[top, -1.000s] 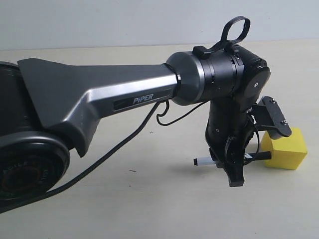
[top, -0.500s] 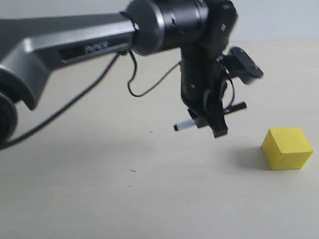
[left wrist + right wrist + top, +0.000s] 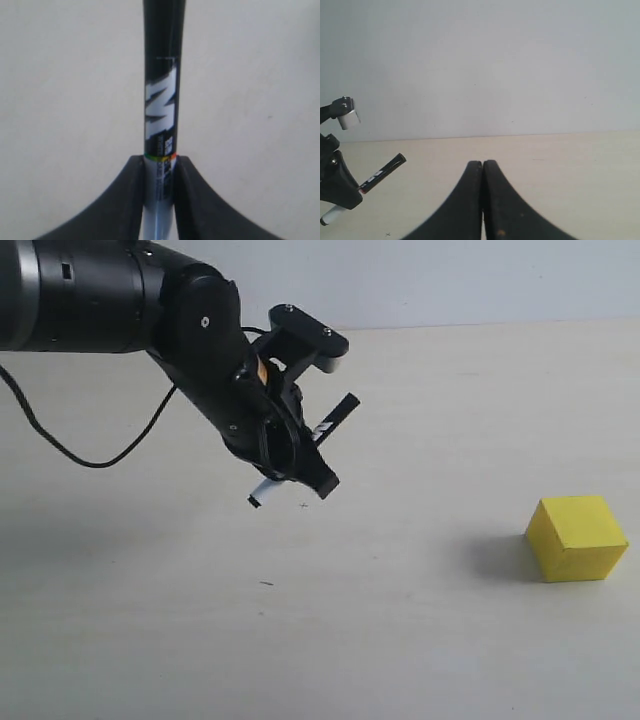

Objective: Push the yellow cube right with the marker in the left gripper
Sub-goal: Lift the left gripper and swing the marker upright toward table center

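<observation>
The yellow cube (image 3: 577, 537) rests on the pale table at the right of the exterior view, with nothing touching it. Well to its left and raised above the table, my left gripper (image 3: 300, 465) is shut on the marker (image 3: 328, 421), which slants with its black cap up to the right and its other end down to the left. The left wrist view shows the marker (image 3: 162, 100) pinched between the two black fingers (image 3: 127, 200). My right gripper (image 3: 483, 167) is shut with nothing in it; its view catches the marker (image 3: 382, 173) at the far left.
The pale table (image 3: 400, 640) stretches bare between the left gripper and the cube. A black cable (image 3: 95, 455) hangs from the left arm above the table. A light wall (image 3: 485, 65) stands behind the table.
The left arm has swung up and far to the left, carrying the marker away from the cube. The cube now sits exposed at the right.
</observation>
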Available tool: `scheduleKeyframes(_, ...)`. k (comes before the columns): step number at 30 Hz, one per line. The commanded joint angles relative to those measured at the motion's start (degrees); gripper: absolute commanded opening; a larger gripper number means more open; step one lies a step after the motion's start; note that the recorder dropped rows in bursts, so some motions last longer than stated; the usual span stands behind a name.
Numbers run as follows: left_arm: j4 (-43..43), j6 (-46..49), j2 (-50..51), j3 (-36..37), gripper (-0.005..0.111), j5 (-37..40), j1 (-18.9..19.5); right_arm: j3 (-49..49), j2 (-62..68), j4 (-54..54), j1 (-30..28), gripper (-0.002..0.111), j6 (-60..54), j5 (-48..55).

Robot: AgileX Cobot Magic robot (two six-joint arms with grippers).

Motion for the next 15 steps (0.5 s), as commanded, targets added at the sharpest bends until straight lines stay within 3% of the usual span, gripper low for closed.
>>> scheduleKeyframes(1,1.33,-7.02,-1.09,1.59,0.000,0.68,2.43,0.25,-0.33,-0.28,0.07,0.000,-0.15,-0.28)
scheduleKeyframes(5,1.67,-13.28,-1.09,2.18,0.000,1.45,5.66,0.25,-0.33,-0.28,0.07,0.000,-0.15,-0.28)
scheduleKeyframes(15,-0.11,-14.10,-0.23,3.10,0.000,1.59,4.91,0.25,-0.33,-0.28,0.07,0.000,-0.15,-0.28)
